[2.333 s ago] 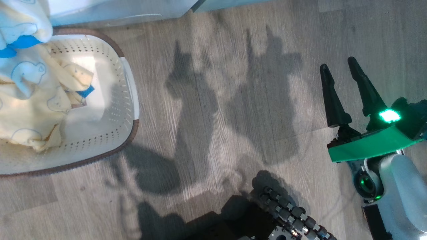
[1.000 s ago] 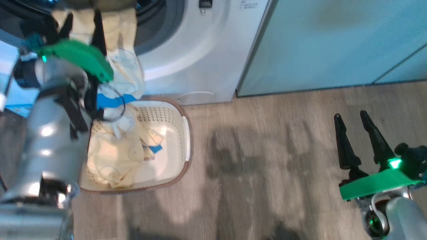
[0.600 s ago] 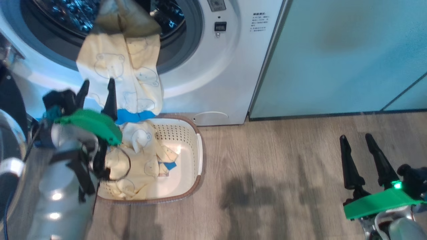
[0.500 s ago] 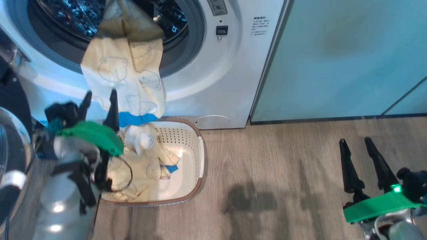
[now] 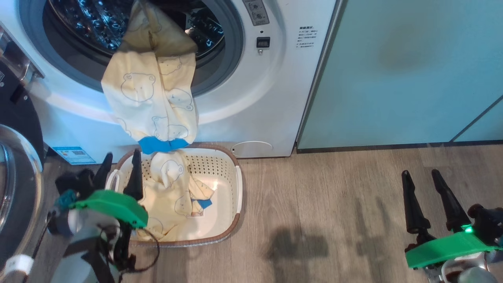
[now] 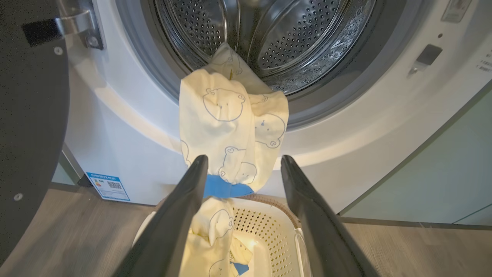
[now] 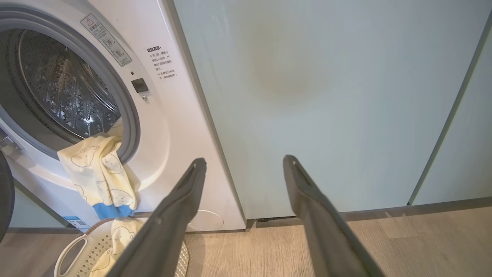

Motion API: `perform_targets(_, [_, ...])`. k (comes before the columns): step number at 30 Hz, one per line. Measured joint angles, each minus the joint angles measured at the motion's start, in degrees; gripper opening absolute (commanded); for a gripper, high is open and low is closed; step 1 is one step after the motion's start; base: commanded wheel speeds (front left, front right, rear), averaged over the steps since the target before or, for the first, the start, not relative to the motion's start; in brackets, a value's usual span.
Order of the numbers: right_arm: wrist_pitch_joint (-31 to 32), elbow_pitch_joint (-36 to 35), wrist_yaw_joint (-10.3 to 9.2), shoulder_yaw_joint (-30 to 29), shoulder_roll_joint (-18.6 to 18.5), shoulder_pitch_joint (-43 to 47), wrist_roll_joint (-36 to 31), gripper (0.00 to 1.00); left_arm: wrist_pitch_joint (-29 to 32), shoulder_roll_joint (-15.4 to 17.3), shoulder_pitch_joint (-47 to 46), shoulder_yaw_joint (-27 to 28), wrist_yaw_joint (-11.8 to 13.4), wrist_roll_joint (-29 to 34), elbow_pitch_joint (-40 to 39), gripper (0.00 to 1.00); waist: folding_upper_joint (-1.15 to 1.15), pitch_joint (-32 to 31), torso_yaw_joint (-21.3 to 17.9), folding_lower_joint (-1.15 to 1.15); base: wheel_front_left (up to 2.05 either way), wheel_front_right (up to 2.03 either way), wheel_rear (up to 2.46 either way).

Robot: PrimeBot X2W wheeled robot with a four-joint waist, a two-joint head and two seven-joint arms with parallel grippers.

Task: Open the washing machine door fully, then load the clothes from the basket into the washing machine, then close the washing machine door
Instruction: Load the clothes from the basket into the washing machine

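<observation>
Left gripper (image 5: 122, 156) spread wide and empty by the basket (image 5: 238, 188); we see one bear-print garment (image 5: 151, 92) hanging half out over the washing machine (image 5: 275, 98) gasket (image 5: 234, 59), and we judge its own weight may drag it back out, or the washing machine door (image 5: 21, 114) pinch it.

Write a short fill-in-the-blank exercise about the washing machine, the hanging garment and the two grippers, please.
1. In the head view the washing machine door stands to the ____ of the drum.
2. The blue cuff of the yellow garment hanging from the drum is just ____ the basket.
3. The fingers of the left gripper and the right gripper are ____, holding nothing.
Missing words: left; above; open.
</observation>
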Motion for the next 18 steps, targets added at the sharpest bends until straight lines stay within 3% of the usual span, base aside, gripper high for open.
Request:
perform_targets(11, [0.00, -0.08, 0.00, 0.01, 0.05, -0.02, 0.02, 1.00, 0.00, -0.94, 2.68, 1.10, 0.00, 1.71, 1.66, 1.00, 0.00, 1.45, -0.01, 0.00, 0.00, 0.00, 0.00])
perform_targets(18, [0.00, -0.07, 0.00, 1.03, 0.24, -0.36, 0.09, 1.00, 0.74, -0.87, 1.78, 0.89, 0.41, 2.72, 8.89, 1.00, 0.00, 3.30, -0.58, 0.00, 0.00, 0.00, 0.00])
